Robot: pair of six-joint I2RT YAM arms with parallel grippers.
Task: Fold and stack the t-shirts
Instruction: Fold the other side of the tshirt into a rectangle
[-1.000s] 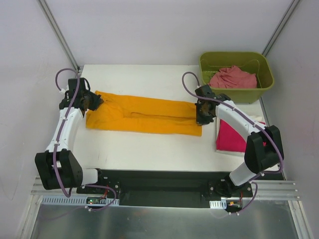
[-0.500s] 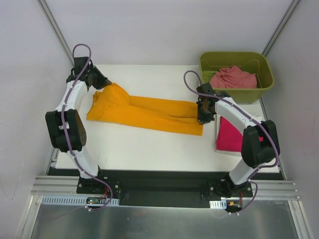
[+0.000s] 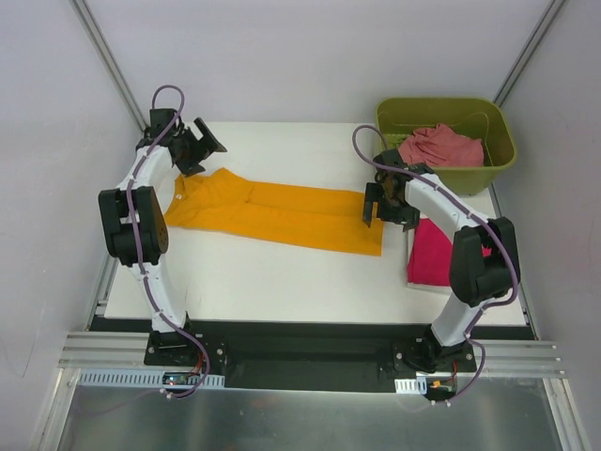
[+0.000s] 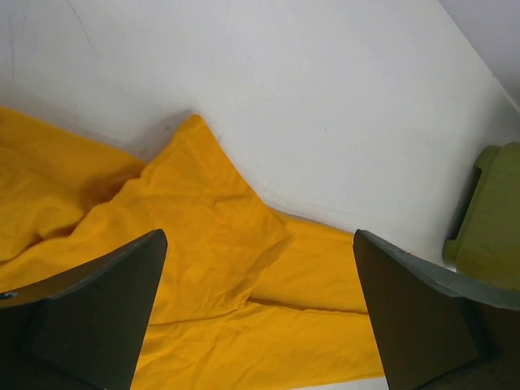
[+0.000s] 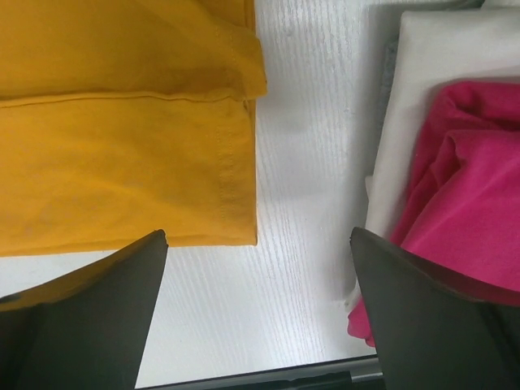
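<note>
Nearest you on the right, the magenta t-shirt lies folded on a white layer at the right edge of the table; what that layer is cannot be told.

Your right arm bends at its elbow above this shirt and reaches back toward the middle. The right gripper points down over the bare strip between the magenta shirt and the orange-yellow t-shirt. In its wrist view the jaws stand wide apart with nothing between them.

The orange-yellow shirt is folded into a long band. Its long axis runs left to right across the table, the left end a little farther from you. The stitched hem is at the right end, just beside the right gripper.

Your left arm stretches straight out to the far left corner. The left gripper is tilted above the shirt's left end, jaws spread and empty.

Farthest, at the far right, the salmon-pink t-shirt sits crumpled in the olive-green bin.
</note>
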